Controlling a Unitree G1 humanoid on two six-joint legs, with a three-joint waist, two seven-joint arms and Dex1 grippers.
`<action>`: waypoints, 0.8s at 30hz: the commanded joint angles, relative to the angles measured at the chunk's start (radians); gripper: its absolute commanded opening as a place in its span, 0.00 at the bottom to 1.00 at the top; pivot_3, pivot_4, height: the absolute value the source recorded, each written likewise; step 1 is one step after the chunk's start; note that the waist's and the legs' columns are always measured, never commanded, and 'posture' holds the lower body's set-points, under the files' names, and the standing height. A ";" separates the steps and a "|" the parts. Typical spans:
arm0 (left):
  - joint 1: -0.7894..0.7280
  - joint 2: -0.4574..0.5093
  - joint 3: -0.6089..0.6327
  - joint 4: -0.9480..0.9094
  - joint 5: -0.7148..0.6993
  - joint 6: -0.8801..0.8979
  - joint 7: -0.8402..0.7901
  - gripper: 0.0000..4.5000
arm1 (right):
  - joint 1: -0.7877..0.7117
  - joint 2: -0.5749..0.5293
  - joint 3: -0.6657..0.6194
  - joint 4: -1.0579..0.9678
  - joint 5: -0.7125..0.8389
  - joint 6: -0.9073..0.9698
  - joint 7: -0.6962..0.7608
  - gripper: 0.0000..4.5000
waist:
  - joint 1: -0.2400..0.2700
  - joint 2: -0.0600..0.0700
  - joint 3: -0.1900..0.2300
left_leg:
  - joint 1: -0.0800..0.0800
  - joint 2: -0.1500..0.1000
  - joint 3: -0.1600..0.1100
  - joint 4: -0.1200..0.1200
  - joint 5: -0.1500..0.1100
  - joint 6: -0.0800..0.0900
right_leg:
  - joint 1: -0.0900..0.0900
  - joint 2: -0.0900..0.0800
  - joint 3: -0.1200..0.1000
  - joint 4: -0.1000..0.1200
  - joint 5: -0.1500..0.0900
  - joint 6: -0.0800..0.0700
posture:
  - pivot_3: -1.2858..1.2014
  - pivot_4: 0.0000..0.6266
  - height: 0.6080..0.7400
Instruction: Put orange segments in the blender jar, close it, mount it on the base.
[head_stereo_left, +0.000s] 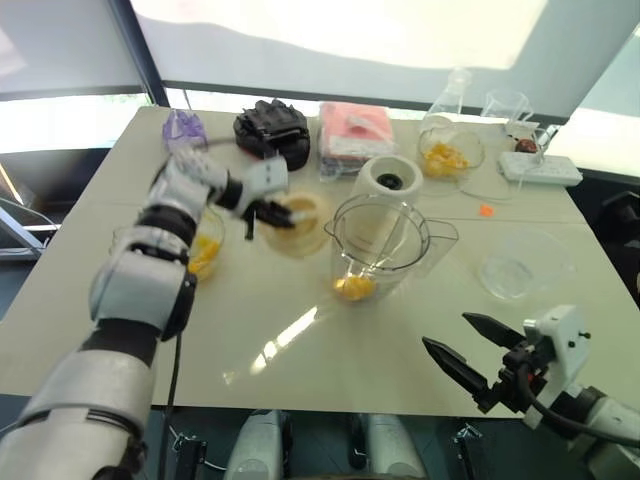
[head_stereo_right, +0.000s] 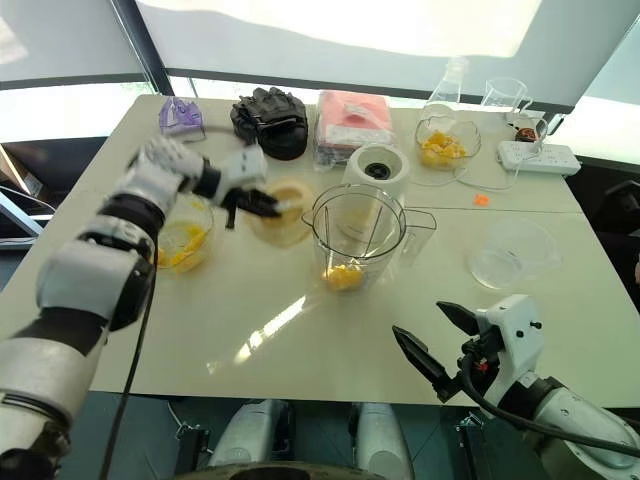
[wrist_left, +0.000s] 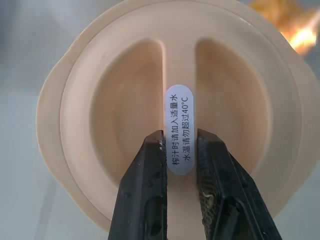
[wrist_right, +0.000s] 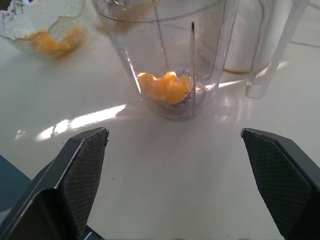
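The clear blender jar (head_stereo_left: 378, 245) stands open at mid-table, with orange segments (wrist_right: 166, 86) lying in its bottom. Just behind it sits the cream-white base (head_stereo_left: 392, 182), its dark socket facing up. My left gripper (wrist_left: 180, 145) is shut on the centre ridge of the pale-yellow round lid (head_stereo_left: 300, 222), which it holds above the table to the left of the jar. My right gripper (head_stereo_left: 445, 330) hangs open near the table's front right edge, pointing at the jar with nothing between its fingers.
A clear bowl (head_stereo_left: 205, 252) with orange segments sits left of the lid, and another such bowl (head_stereo_left: 447, 155) at the back right. An empty clear bowl (head_stereo_left: 520, 265) lies right of the jar. Black gloves (head_stereo_left: 272, 130), a pink cloth (head_stereo_left: 352, 130), a flask (head_stereo_left: 455, 95) and a power strip (head_stereo_left: 540, 168) line the far edge.
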 joint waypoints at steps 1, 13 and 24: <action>-0.126 0.022 0.074 -0.037 -0.081 0.076 -0.073 0.05 | -0.049 0.017 0.035 0.033 -0.049 0.017 0.012 1.00 | -0.002 0.001 0.000 | 0.000 -0.002 0.000 0.000 0.000 0.000 | 0.000 0.000 0.000 0.000 0.000 0.000 | 0.52 0.24 1.00; -0.447 -0.040 0.037 0.037 -0.043 0.301 -0.206 0.05 | -0.202 0.101 0.105 0.109 -0.182 0.044 0.010 1.00 | 0.002 0.000 0.000 | 0.002 -0.003 0.000 0.000 -0.001 0.002 | 0.002 0.000 0.000 0.002 -0.001 0.001 | 0.52 0.24 1.00; -0.388 -0.148 -0.289 -0.120 -0.347 0.338 -0.221 0.05 | -0.313 0.243 0.229 0.149 -0.337 0.018 -0.029 1.00 | -0.003 0.002 0.000 | 0.002 -0.003 -0.002 0.001 -0.001 0.002 | -0.002 0.000 0.002 0.007 -0.003 0.003 | 0.52 0.24 1.00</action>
